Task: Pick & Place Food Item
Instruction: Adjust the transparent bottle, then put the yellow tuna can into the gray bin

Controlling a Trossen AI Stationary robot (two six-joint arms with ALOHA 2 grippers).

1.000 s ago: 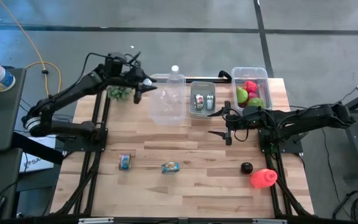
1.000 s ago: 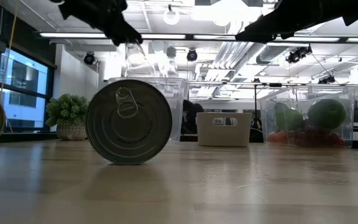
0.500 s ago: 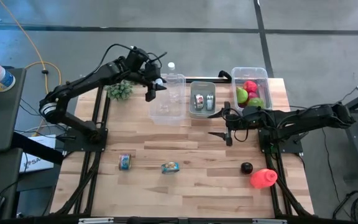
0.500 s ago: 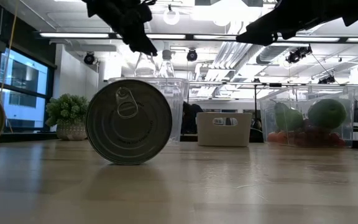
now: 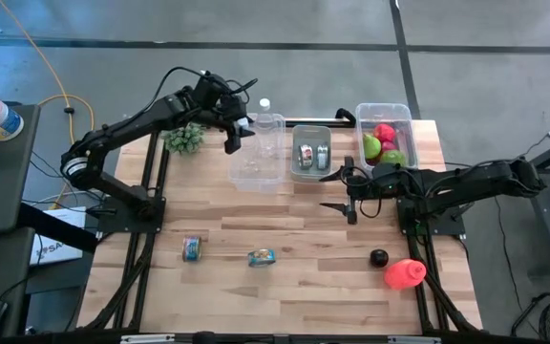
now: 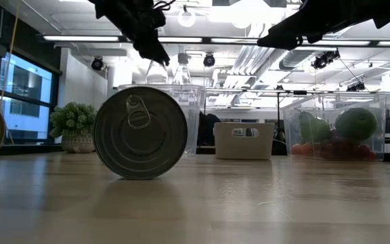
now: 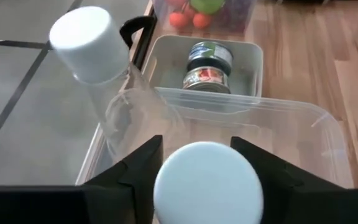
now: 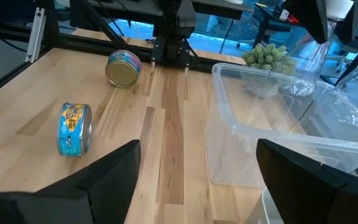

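Overhead, the left arm reaches from the counter's (image 5: 256, 220) left edge toward its far side, elbow raised, its gripper (image 5: 233, 139) pointing down at the far-left corner of the clear bin (image 5: 259, 158). Its fingers (image 7: 143, 163) are opening around a bottle's white cap; a second bottle (image 7: 95, 50) stands in the bin. Two cans (image 5: 191, 248) (image 5: 262, 257) lie on the near counter. The right arm stretches in level from the right, its gripper (image 5: 343, 190) spread wide and empty, hovering before the grey tray (image 5: 310, 153). Fruit (image 5: 383, 145) sits in the far-right tub.
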